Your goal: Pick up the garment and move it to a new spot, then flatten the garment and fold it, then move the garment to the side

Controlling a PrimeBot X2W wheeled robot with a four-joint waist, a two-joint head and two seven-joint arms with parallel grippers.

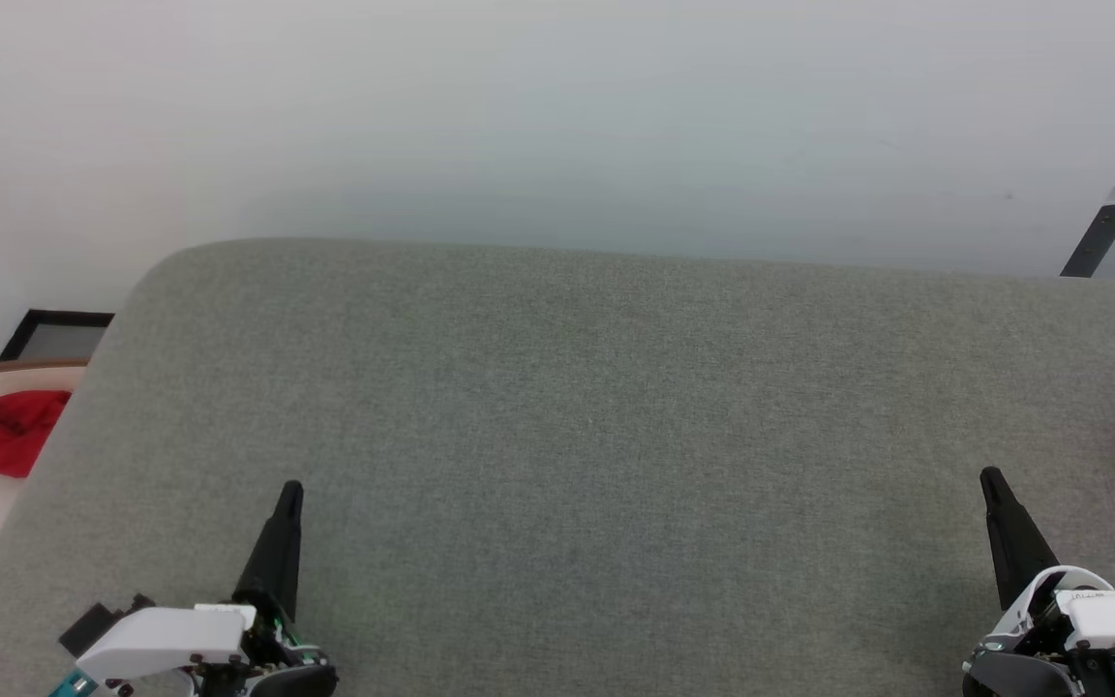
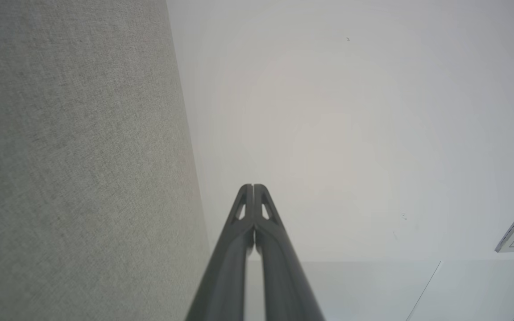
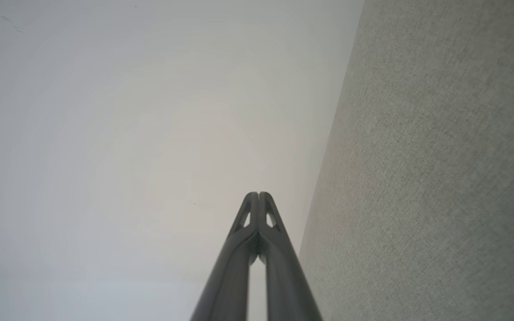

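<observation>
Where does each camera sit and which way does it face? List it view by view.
Head view: on the head, looking down at the grey cushion; left gripper and right gripper, both shut, at the bottom corners.
Left wrist view: on the left wrist, looking along its fingers, cushion alongside.
Right wrist view: on the right wrist, likewise.
All share the cushion.

No legible text, label, brand, number or sign can be read in any view.
</observation>
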